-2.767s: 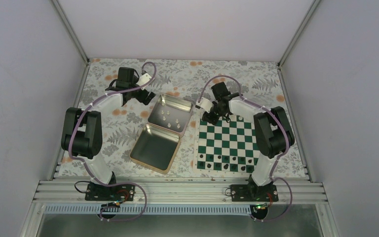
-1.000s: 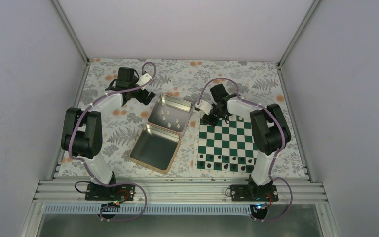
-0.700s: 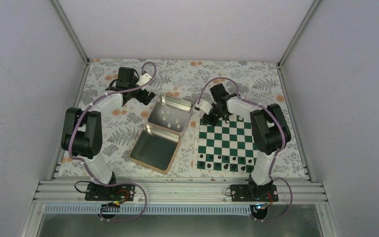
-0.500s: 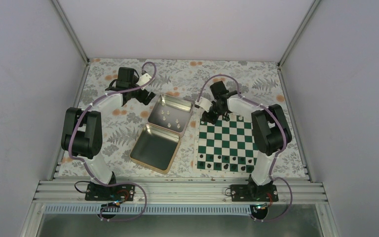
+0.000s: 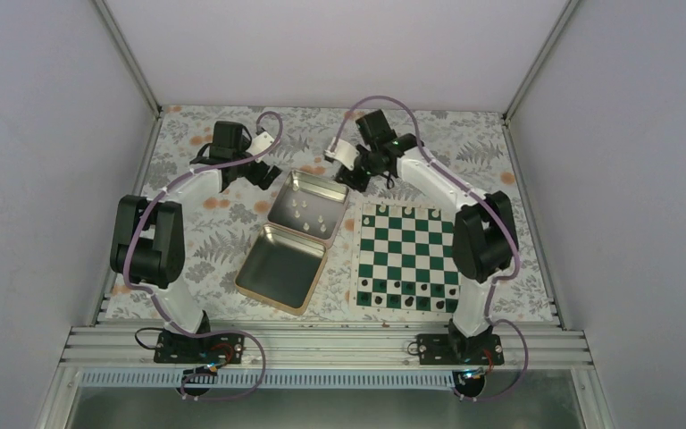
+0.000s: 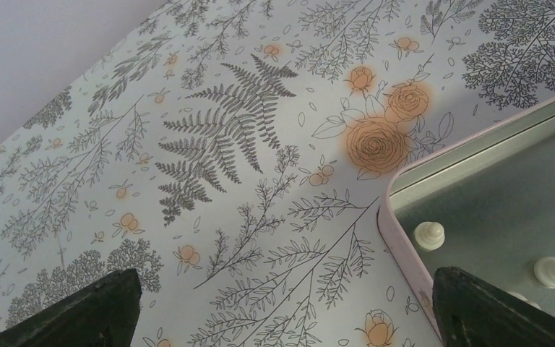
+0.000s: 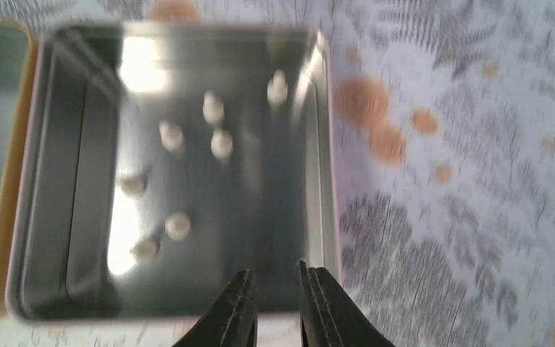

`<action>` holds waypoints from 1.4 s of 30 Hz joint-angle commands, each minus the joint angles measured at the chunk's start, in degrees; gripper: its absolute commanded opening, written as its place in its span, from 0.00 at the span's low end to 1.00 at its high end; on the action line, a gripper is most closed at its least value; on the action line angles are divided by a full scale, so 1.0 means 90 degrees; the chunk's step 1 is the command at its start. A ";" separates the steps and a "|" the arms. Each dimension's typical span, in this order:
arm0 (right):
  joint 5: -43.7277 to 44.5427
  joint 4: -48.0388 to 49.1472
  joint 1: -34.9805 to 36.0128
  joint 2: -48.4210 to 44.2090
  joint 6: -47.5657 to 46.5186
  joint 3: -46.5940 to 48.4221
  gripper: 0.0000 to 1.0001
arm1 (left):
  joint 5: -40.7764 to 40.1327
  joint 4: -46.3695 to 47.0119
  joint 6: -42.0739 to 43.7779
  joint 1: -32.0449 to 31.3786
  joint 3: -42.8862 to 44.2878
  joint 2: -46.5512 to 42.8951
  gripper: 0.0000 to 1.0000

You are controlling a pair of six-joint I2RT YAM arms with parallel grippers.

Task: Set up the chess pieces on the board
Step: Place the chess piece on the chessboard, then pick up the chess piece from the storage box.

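Floral-printed cloth covers the table [image 5: 205, 259] across the middle of the overhead view. Two white-and-black arms [image 5: 156, 241] rise from the bottom edge. Right of centre lies the board [image 5: 408, 255], green and white squares. Left of it, touching nothing, a silver hinged tin [image 5: 281, 266] lies open. The right gripper [image 7: 274, 275] hangs at upper centre over the tin's upper half, its jaws only slightly parted and holding nothing. The left gripper [image 6: 283, 282], at upper left beside the tin's corner, gapes wide and empty. Cream chess pieces [image 7: 212, 108] stand scattered in the tin's upper half; a few more sit on the board's top row. Small dark pieces [image 5: 408, 302] line its bottom rows.
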 commanded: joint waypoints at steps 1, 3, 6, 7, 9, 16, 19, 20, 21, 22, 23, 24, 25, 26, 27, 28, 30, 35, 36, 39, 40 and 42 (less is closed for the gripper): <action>-0.0436 -0.0227 0.0283 0.0750 -0.0116 0.1144 0.18 | 0.0066 0.0038 0.0018 -0.0017 0.0075 -0.0241 1.00; -0.0487 -0.0324 0.0419 0.1115 -0.0183 0.1539 0.19 | 0.0055 0.0049 0.0012 -0.0025 0.0059 -0.0279 1.00; -0.0512 -0.0420 0.0602 0.1595 -0.0231 0.1953 0.20 | 0.0060 0.0064 0.0018 -0.0018 0.0028 -0.0313 1.00; -0.0501 -0.0476 0.0657 0.1741 -0.0242 0.2066 0.20 | 0.0057 0.0064 0.0018 -0.0017 0.0032 -0.0309 1.00; -0.0446 -0.0576 0.0762 0.1962 -0.0259 0.2235 0.20 | 0.0057 0.0073 0.0026 -0.0017 0.0016 -0.0309 1.00; -0.0321 -0.0487 0.0885 0.2143 -0.0229 0.2172 0.22 | 0.0096 0.0116 0.0027 -0.0017 0.0005 -0.0286 1.00; -0.0372 -0.0436 0.0930 0.2262 -0.0223 0.2187 0.22 | 0.0123 0.0114 0.0028 -0.0022 0.0001 -0.0302 1.00; -0.0372 -0.0410 0.0956 0.2302 -0.0225 0.2193 0.22 | 0.0112 0.0121 0.0028 -0.0016 -0.0010 -0.0320 1.00; -0.0353 -0.0392 0.0977 0.2373 -0.0223 0.2223 0.22 | 0.0106 0.0115 0.0028 -0.0022 -0.0008 -0.0327 1.00; -0.0352 -0.0392 0.0992 0.2458 -0.0223 0.2279 0.22 | 0.0109 0.0108 0.0028 -0.0014 -0.0016 -0.0339 1.00; -0.0355 -0.0418 0.1007 0.2540 -0.0230 0.2336 0.22 | 0.0106 0.0106 0.0027 -0.0012 -0.0025 -0.0354 1.00; -0.0368 -0.0442 0.1014 0.2611 -0.0234 0.2378 0.22 | 0.0101 0.0103 0.0028 -0.0008 -0.0035 -0.0381 1.00; -0.0367 -0.0423 0.1023 0.2661 -0.0237 0.2391 0.23 | 0.0091 0.0116 0.0028 -0.0012 -0.0059 -0.0409 1.00; -0.0367 -0.0377 0.1024 0.2689 -0.0233 0.2382 0.23 | 0.0079 0.0130 0.0028 -0.0008 -0.0086 -0.0429 1.00; -0.0368 -0.0333 0.1029 0.2720 -0.0237 0.2377 0.23 | 0.0074 0.0146 0.0028 0.0000 -0.0088 -0.0441 1.00; -0.0362 -0.0301 0.1033 0.2752 -0.0221 0.2382 0.23 | 0.0077 0.0142 0.0023 0.0002 -0.0091 -0.0447 1.00; -0.0357 -0.0272 0.1041 0.2806 -0.0194 0.2424 0.24 | 0.0113 0.0135 0.0010 0.0009 -0.0086 -0.0436 1.00; -0.0318 -0.0193 0.1054 0.2895 -0.0193 0.2407 0.24 | 0.0154 0.0156 -0.0001 0.0001 -0.0112 -0.0431 1.00; -0.0311 -0.0178 0.1055 0.2901 -0.0198 0.2382 0.25 | 0.0163 0.0157 -0.0002 0.0005 -0.0112 -0.0429 1.00; -0.0298 -0.0131 0.1054 0.2950 -0.0200 0.2376 0.25 | 0.0177 0.0161 -0.0004 0.0006 -0.0117 -0.0443 1.00; -0.0303 -0.0116 0.1054 0.2965 -0.0194 0.2386 0.25 | 0.0177 0.0169 -0.0006 0.0007 -0.0132 -0.0445 1.00; -0.0345 -0.0048 0.1054 0.2972 -0.0183 0.2392 0.25 | 0.0169 0.0176 -0.0001 0.0012 -0.0144 -0.0460 1.00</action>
